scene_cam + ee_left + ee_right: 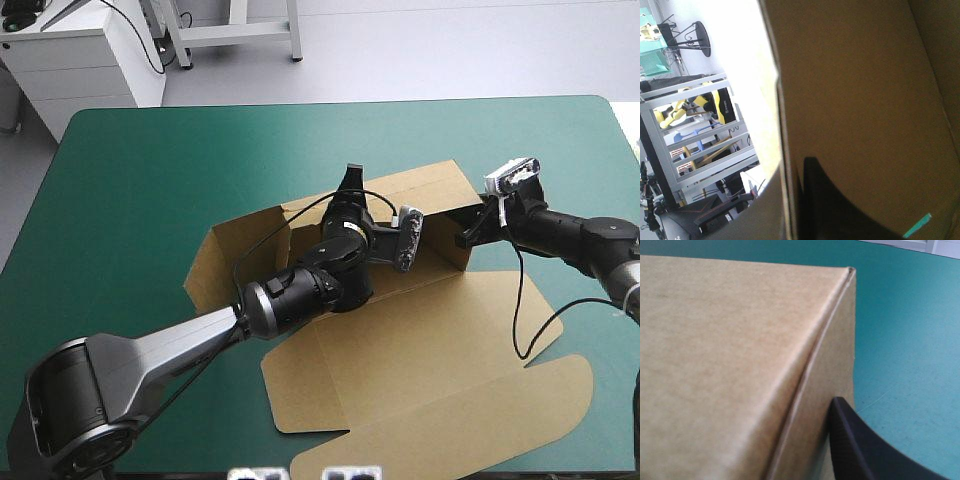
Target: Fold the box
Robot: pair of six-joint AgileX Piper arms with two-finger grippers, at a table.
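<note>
— Step in hand?
— Wall-raising, probably. Box (420,340) mid-surface (150,170), tray walls up, lid lying flat. Left end effector (350,178) inside the tray at the far wall, right end effector (468,232) at the right-hand wall. Clenched or released: left clenched, cannot tell for the right.
— Next?
— Likely pressing that end wall home and tucking it.
— Heading?
— Long axis diagonal: tray far-left, lid pointing near-right.

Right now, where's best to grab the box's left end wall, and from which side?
Its top rim, probably, from above on the table's left side. The left end wall stands raised off the teal-green cover, rim free, thin enough to pinch. The left hand is at the far wall and the right hand at the right end, so that side is open.
</note>
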